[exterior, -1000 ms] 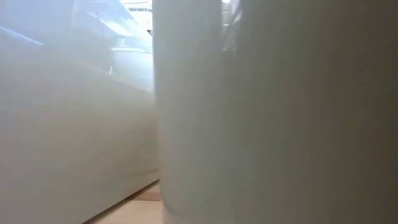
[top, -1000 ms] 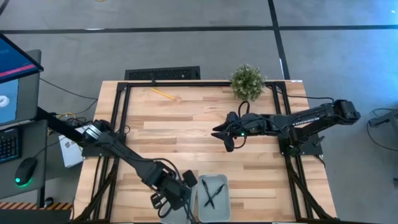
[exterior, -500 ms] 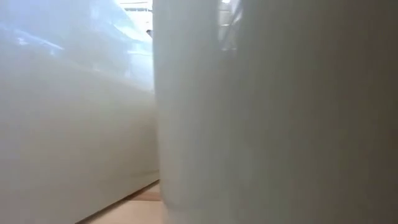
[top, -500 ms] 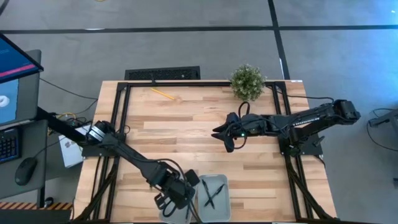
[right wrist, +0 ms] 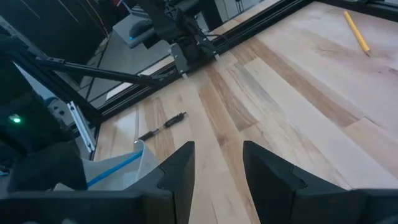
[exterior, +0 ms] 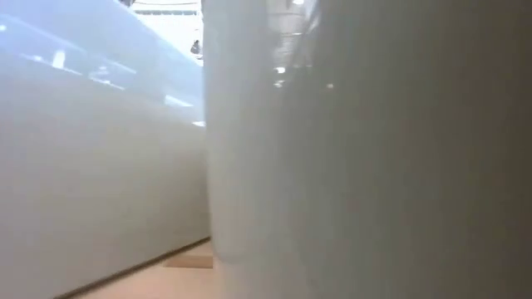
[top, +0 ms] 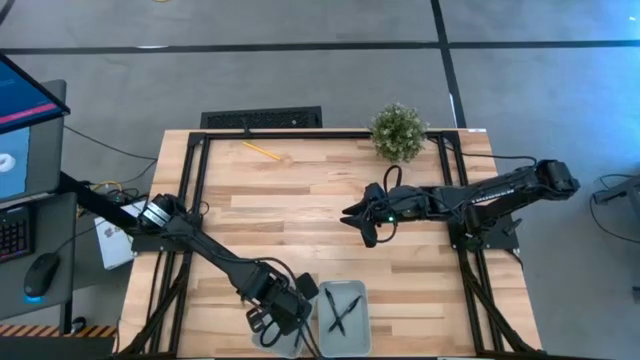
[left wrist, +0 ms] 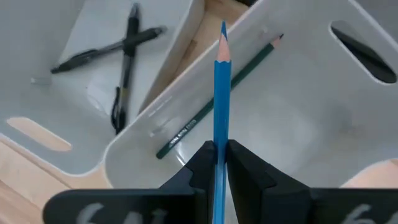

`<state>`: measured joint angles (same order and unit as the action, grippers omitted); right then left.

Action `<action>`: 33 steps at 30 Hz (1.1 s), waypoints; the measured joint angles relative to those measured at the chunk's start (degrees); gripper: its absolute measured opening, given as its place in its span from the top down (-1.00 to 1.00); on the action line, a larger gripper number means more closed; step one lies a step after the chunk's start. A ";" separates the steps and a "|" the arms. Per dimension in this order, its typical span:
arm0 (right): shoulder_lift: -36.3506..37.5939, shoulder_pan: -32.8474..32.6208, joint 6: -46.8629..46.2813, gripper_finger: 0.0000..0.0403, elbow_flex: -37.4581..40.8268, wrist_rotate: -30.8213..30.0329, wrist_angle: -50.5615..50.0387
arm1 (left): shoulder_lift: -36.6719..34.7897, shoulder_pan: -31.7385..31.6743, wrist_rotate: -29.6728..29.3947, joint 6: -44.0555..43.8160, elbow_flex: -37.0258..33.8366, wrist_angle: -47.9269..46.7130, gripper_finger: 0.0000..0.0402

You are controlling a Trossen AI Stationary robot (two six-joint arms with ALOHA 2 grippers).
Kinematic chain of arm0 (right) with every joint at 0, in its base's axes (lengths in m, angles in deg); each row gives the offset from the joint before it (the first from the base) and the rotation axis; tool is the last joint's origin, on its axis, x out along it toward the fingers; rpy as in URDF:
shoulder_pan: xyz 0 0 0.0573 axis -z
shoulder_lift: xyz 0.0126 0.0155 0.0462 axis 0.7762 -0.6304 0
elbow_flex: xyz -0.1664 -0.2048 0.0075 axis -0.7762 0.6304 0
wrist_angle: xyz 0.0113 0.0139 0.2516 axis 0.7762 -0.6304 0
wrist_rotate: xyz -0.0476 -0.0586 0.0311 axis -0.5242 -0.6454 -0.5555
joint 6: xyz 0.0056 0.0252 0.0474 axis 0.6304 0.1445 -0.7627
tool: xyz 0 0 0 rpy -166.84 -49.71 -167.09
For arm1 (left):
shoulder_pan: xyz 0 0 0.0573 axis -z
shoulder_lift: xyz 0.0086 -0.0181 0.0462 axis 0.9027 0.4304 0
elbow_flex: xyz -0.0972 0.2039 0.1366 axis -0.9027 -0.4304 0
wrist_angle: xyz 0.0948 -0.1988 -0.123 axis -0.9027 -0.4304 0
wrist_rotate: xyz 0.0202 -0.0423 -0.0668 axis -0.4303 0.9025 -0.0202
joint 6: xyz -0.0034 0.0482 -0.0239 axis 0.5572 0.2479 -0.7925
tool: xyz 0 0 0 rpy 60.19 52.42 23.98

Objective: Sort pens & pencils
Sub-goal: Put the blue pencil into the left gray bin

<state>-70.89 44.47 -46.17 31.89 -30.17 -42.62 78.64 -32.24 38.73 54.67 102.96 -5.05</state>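
Note:
My left gripper (top: 277, 316) is at the table's near edge, shut on a light blue pencil (left wrist: 222, 87) over a white bin (left wrist: 298, 124). A dark green pencil (left wrist: 211, 93) lies on that bin's floor. The neighbouring white bin (top: 343, 306) has two black pens (left wrist: 124, 56) in it. Another black pen (right wrist: 163, 126) lies on the wood near the left frame rail. A yellow pencil (top: 262, 150) lies flat near the far left corner. My right gripper (top: 363, 220) hangs open above the table's middle, touching nothing. My left gripper pinches the blue pencil between its two fingers, at the shaft's rear part (left wrist: 221, 138). The pencil runs along the fingers, and its sharpened tip (left wrist: 223, 28) points forward past them. It is lifted clear above the bin holding the green pencil.
A potted plant (top: 398, 131) stands at the far edge. Black frame rails (top: 195, 170) run along the table's sides. The low view is filled by the white bin walls (exterior: 249, 166) close up. Bare wood lies between the bins and the yellow pencil.
My left gripper, with the blue pencil, has shifted slightly toward the table's right, over the left bin. The right arm has kept still.

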 joint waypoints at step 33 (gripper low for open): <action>-0.02 0.03 -0.03 0.22 0.04 -0.04 0.11 | 0.00 -0.35 -0.49 -7.50 -8.99 3.52 0.88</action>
<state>-70.91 44.50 -46.20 31.93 -30.21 -42.51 78.64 -32.59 38.23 47.17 93.97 -1.54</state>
